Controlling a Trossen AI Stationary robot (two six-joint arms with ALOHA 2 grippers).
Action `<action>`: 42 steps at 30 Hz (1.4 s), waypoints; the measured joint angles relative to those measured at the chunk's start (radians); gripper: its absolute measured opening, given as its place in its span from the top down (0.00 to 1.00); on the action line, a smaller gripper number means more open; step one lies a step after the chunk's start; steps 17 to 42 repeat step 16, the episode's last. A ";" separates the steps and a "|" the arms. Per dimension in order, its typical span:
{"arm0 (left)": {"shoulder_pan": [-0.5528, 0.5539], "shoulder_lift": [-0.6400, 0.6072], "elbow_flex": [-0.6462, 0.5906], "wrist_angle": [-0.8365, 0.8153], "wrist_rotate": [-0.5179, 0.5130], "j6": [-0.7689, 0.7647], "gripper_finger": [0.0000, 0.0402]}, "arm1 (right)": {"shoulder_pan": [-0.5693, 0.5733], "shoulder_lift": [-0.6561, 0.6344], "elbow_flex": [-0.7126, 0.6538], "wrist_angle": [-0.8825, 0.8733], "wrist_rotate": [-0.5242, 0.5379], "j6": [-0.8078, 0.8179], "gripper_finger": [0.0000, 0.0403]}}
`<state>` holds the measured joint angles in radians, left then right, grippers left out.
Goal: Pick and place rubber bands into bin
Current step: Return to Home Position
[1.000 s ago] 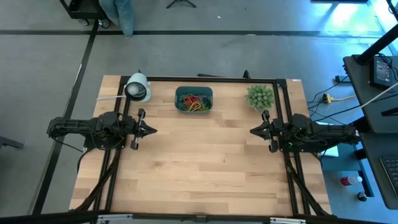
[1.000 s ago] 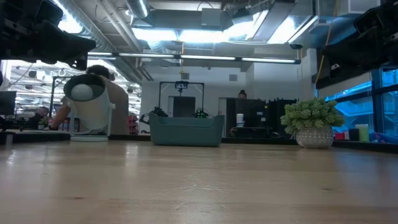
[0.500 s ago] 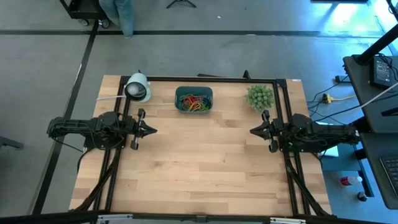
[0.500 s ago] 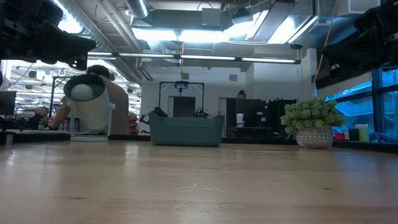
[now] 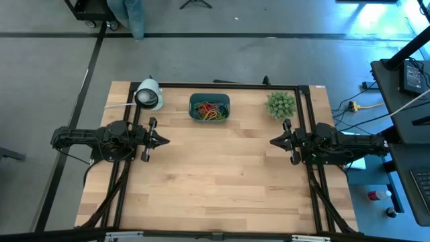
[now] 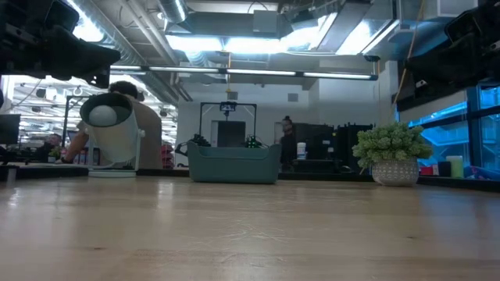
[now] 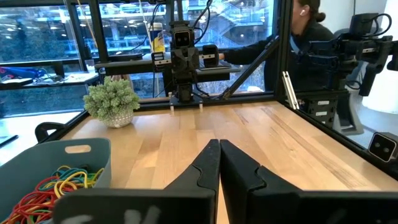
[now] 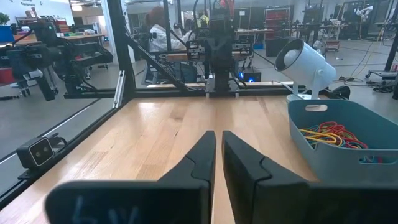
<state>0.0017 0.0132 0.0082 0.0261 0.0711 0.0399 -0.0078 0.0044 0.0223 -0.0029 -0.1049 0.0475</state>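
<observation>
The teal bin [image 5: 209, 109] stands at the table's far edge, midway across. It also shows in the low view [image 6: 233, 163], the left wrist view [image 7: 43, 171] and the right wrist view [image 8: 345, 140]. Rubber bands [image 5: 209, 110], red, yellow and green, lie piled inside it [image 7: 46, 190] [image 8: 325, 134]. My left gripper [image 5: 165, 140] [image 7: 219, 149] hovers shut at the table's left side. My right gripper [image 5: 272, 142] [image 8: 218, 138] hovers shut at the right side. Both point toward the table's middle, above bare wood.
A white cylinder lamp [image 5: 148, 95] stands at the far left corner, and a spiky green plant [image 5: 281, 104] in a pot at the far right. A black frame [image 5: 228, 85] runs along the far edge. People show in the room beyond.
</observation>
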 joint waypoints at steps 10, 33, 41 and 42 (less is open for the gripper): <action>0.000 0.000 0.000 0.000 0.000 0.000 0.98 | 0.000 0.000 0.000 0.000 0.000 0.001 0.92; 0.000 0.000 0.000 0.000 0.000 0.000 0.99 | 0.000 0.000 0.000 0.000 0.000 0.001 0.92; 0.000 0.000 0.000 0.000 0.000 0.000 0.99 | 0.000 0.000 0.000 0.000 0.000 0.001 0.92; 0.000 0.000 0.000 0.000 0.000 0.000 0.99 | 0.000 0.000 0.000 0.000 0.000 0.001 0.92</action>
